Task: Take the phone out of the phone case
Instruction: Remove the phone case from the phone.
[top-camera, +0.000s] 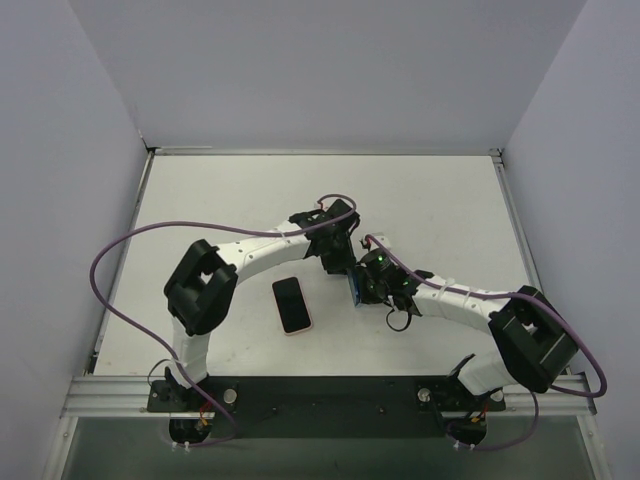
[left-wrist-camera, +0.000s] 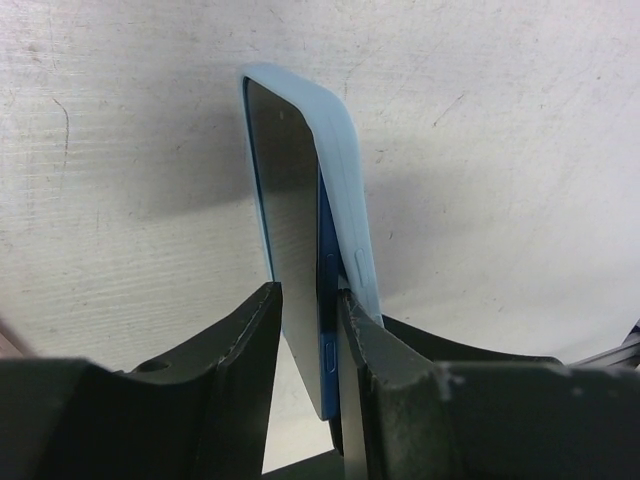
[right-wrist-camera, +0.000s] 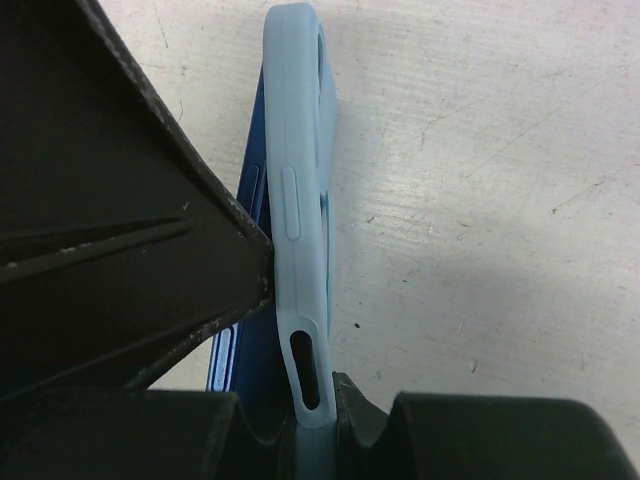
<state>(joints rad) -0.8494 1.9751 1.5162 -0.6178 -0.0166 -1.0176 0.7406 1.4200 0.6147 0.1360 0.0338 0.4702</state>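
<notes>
A blue phone (left-wrist-camera: 290, 220) with a dark screen stands on edge above the table, partly out of its light blue case (left-wrist-camera: 345, 170). My left gripper (left-wrist-camera: 308, 300) is closing on the phone's lower part; the case edge has come away to the right of the phone. My right gripper (right-wrist-camera: 305, 340) is shut on the case (right-wrist-camera: 300, 180), with the blue phone edge (right-wrist-camera: 250, 180) to its left. In the top view both grippers, left (top-camera: 340, 262) and right (top-camera: 366, 284), meet at the phone (top-camera: 356, 290) in the table's middle.
A second phone with a black screen and a pink case (top-camera: 292, 305) lies flat on the table just left of the grippers. White walls enclose the table on three sides. Purple cables loop beside both arms.
</notes>
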